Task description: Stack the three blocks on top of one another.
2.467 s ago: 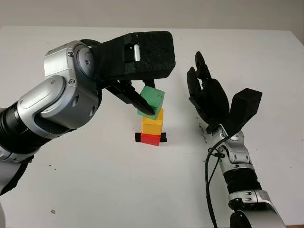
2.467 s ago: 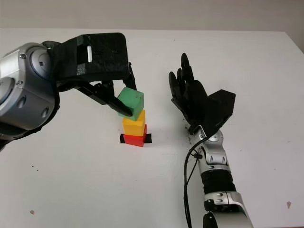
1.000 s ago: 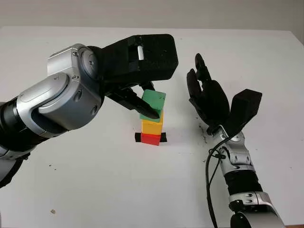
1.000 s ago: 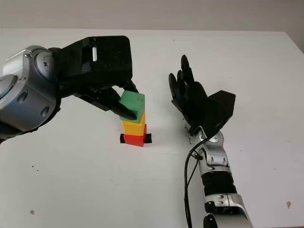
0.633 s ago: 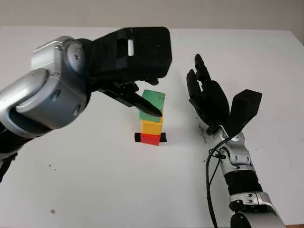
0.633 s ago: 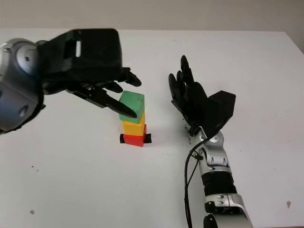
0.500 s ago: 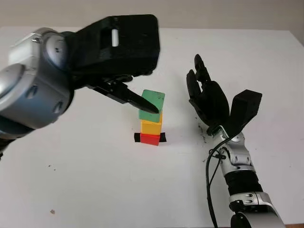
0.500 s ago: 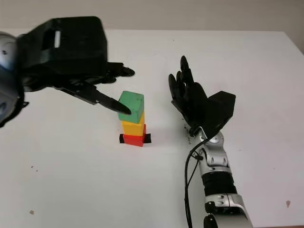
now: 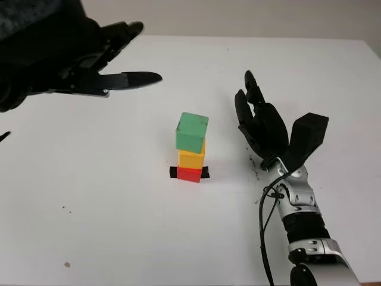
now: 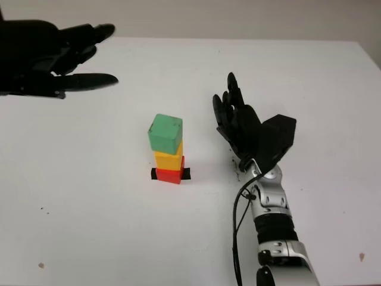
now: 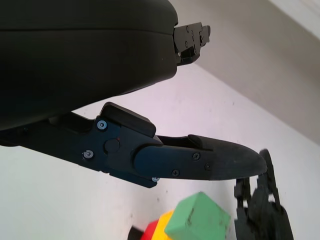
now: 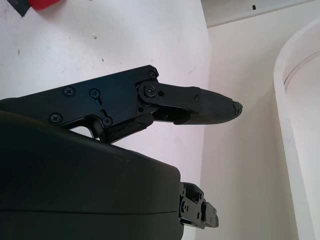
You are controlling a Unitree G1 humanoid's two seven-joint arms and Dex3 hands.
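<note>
Only obstacle mid-table: block stack point(image 9: 191, 149) on white table point(image 9: 119, 226). Right hand point(image 9: 262, 122), open, stands near at its 3 o'clock. Left hand point(image 9: 89, 65), open, raised well apart at 10 o'clock. Approach from 6 and 12 o'clock is free.

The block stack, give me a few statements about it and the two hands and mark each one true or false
1. The green block sits on top of the yellow block. True.
2. The red block is in the middle of the stack. False: it is at the bottom, on the white table.
3. The left hand is grasping the green block. False: it is open, up and away to the stack's left, touching no block.
4. The right hand is open, to the right of the stack. True.
5. The green block is squarely aligned with the yellow one. False: it sits slightly turned and overhangs it.
</note>
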